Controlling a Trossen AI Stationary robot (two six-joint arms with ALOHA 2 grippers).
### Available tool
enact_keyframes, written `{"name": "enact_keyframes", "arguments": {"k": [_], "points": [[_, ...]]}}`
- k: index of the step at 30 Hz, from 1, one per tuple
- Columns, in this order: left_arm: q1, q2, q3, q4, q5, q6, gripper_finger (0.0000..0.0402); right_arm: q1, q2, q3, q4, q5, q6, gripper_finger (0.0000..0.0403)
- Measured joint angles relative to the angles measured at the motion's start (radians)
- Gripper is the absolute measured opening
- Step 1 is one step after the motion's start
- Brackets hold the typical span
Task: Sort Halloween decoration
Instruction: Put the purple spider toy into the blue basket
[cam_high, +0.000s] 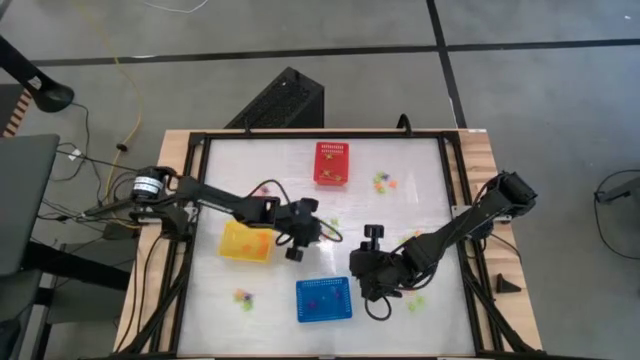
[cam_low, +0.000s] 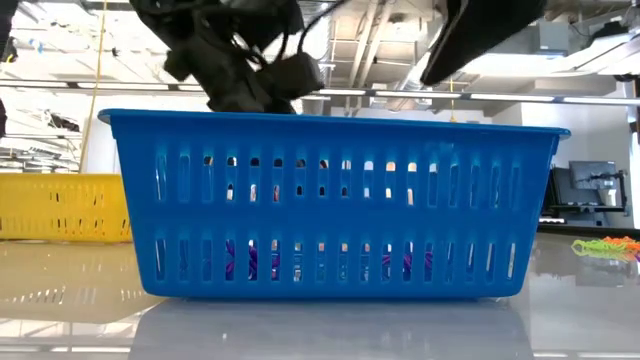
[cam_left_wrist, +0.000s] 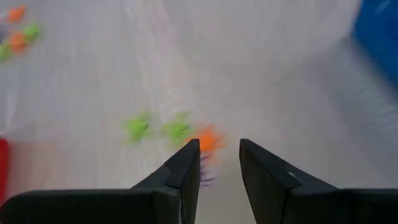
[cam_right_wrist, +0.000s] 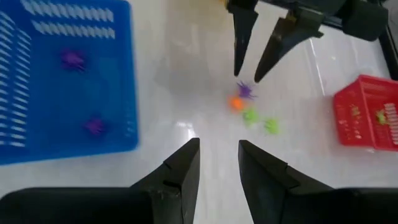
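The Halloween decoration lies in small clusters. One cluster sits mid-table: a purple trinket (cam_right_wrist: 245, 90), an orange one (cam_right_wrist: 236, 104) (cam_left_wrist: 208, 140) and two green ones (cam_right_wrist: 250, 115) (cam_left_wrist: 138, 126). My left gripper (cam_high: 318, 228) (cam_left_wrist: 217, 155) is open and points down over this cluster, its fingertips (cam_right_wrist: 238, 68) just above the purple trinket. My right gripper (cam_high: 355, 265) (cam_right_wrist: 217, 155) is open and hovers right of the cluster, beside the blue basket (cam_high: 323, 299). Purple trinkets (cam_right_wrist: 73, 59) lie in the blue basket, and green ones (cam_right_wrist: 379, 116) in the red basket (cam_high: 332, 163).
The yellow basket (cam_high: 246, 241) stands just left of my left gripper. Loose trinkets (cam_high: 383, 182) (cam_high: 243, 297) lie right of the red basket, left of the blue basket and right of it (cam_high: 415, 300). In the low view the blue basket (cam_low: 335, 205) fills the foreground.
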Motion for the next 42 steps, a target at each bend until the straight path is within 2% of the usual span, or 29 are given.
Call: {"name": "enact_keyframes", "arguments": {"k": [6, 12, 19, 25, 28, 33, 42], "points": [[0.038, 0.033, 0.0, -0.003, 0.089, 0.072, 0.0103, -0.044, 0.0, -0.042, -0.015, 0.003, -0.014, 0.0141], [0.061, 0.087, 0.0, 0.011, 0.041, 0.134, 0.0103, -0.107, 0.0, -0.075, -0.009, 0.003, -0.038, 0.0141], [0.082, 0.14, 0.003, 0.027, 0.072, 0.157, 0.0103, -0.144, 0.0, -0.076, 0.012, -0.004, -0.023, 0.0141], [0.088, 0.148, 0.002, -0.024, 0.088, 0.159, 0.0101, -0.145, 0.0, -0.077, 0.028, -0.007, -0.028, 0.0141], [0.088, 0.146, 0.002, -0.033, 0.077, 0.159, 0.0085, -0.145, 0.0, -0.077, 0.03, -0.008, -0.028, 0.0141], [0.088, 0.143, 0.002, -0.035, 0.062, 0.147, 0.0013, -0.144, 0.0, -0.077, 0.029, -0.008, -0.029, 0.0141], [0.088, 0.068, -0.002, -0.087, 0.046, 0.127, 0.0, -0.143, 0.0, -0.077, 0.025, -0.009, -0.03, 0.0141]]}}
